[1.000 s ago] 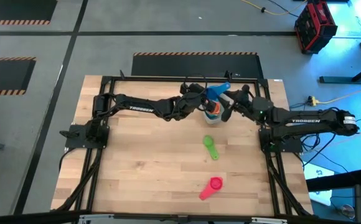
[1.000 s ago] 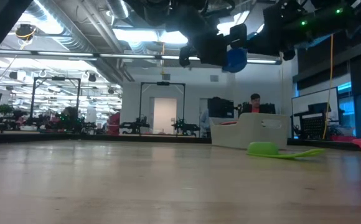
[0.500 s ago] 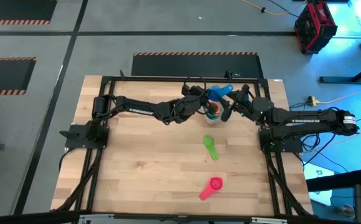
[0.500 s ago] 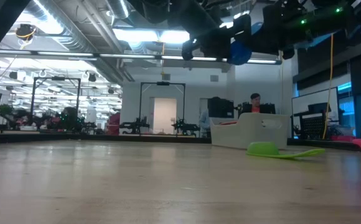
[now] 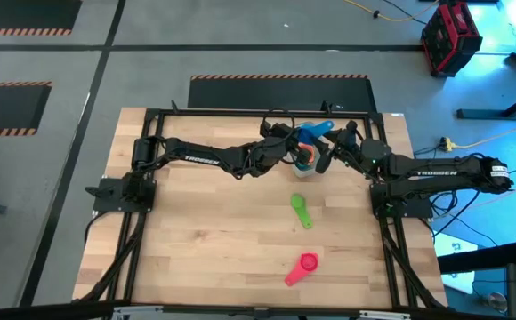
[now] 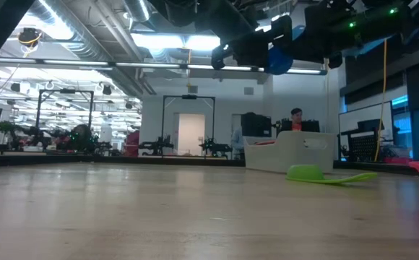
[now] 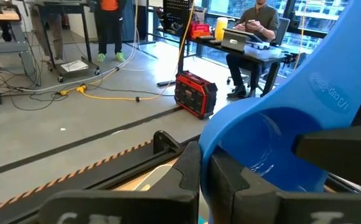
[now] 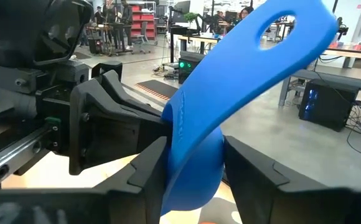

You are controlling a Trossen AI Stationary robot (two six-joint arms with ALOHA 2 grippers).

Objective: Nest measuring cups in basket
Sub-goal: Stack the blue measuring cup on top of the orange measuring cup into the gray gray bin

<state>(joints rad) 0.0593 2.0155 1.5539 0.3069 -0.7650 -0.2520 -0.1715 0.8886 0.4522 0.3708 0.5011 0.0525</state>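
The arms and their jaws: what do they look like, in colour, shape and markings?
Both the left arm and the right arm are dark, slim and jointed, with white TROSSEN lettering on the forearm. Each is mounted on a black frame around the table. The left gripper and the right gripper have black, angular, blocky jaws.

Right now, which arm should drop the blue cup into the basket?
Left, probably. Its fingers are shut on the blue cup above the basket; the right fingers only bracket it.
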